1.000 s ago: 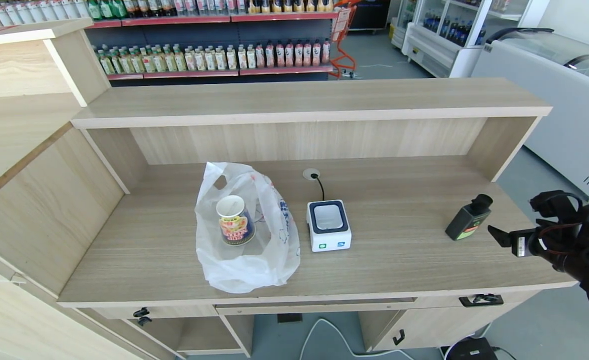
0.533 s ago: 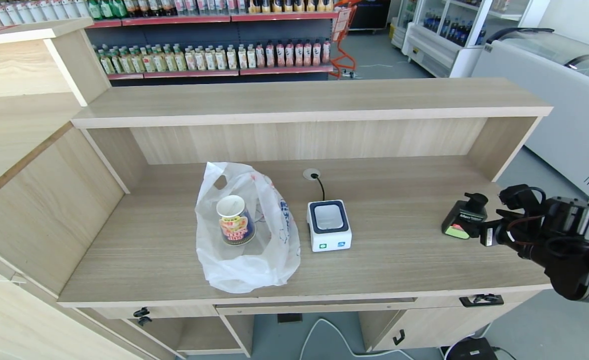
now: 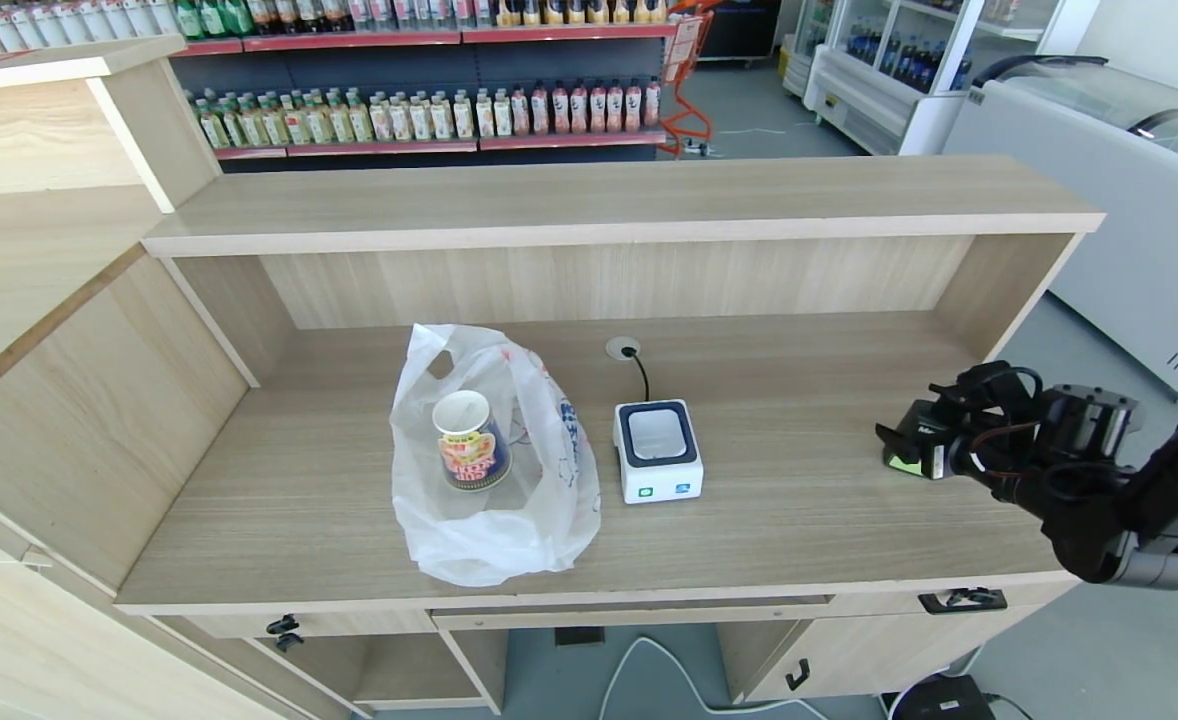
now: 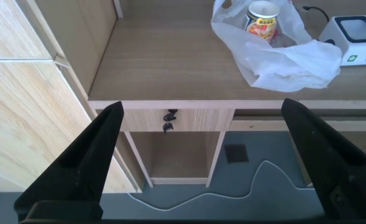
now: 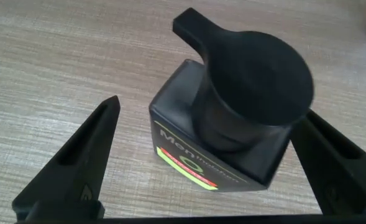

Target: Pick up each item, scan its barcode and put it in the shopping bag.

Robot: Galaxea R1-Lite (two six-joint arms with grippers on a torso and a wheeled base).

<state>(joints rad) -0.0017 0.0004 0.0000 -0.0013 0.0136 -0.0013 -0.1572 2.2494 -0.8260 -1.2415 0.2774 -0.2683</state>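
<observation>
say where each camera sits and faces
Head view: on the head, looking forward and down at the counter; right arm shows, right gripper open around the bottle.
Left wrist view: on the left wrist, facing the counter's front edge; open left gripper frames it.
Right wrist view: on the right wrist, looking down on the bottle between its fingers.
Shared: head and left wrist both show shopping bag and scanner.

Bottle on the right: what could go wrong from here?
1. The bottle sits off-centre between the open fingers of the right end effector; closing may nudge or tip it before both fingers make contact.
2. It stands near the right end of the counter, so a tip could send it off the edge.
</observation>
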